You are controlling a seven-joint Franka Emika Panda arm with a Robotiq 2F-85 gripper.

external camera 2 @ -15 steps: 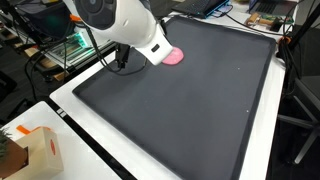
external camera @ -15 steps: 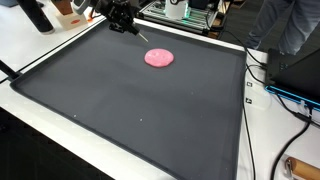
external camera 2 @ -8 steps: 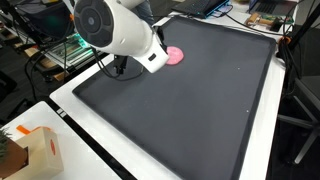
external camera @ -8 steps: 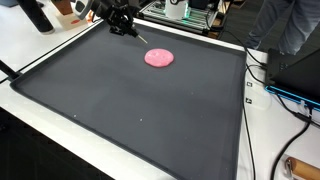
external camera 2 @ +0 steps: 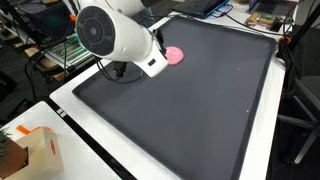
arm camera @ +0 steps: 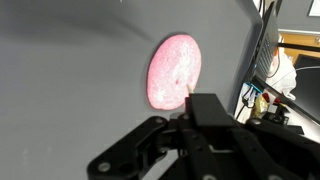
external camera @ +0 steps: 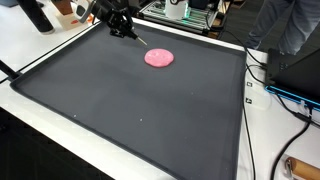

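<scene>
The arm (external camera 2: 110, 35) reaches to the far left of the scene, and its big white joint fills much of an exterior view. The wrist tilts downward. The dark gripper (external camera: 123, 29) hangs low, angled toward the right. In the wrist view its fingers (arm camera: 205, 108) sit drawn close together.

White surface (external camera: 28, 52) under a large dark grey mat (external camera: 140, 115) with a raised black rim. Black cables (external camera: 262, 82) trailing off one side, a black laptop's blue-lit edge just beside them. Rack of electronics (external camera: 186, 12) behind the far edge. Cardboard box (external camera 2: 38, 150) on a white corner. Even indoor light, soft sheen on mat.
</scene>
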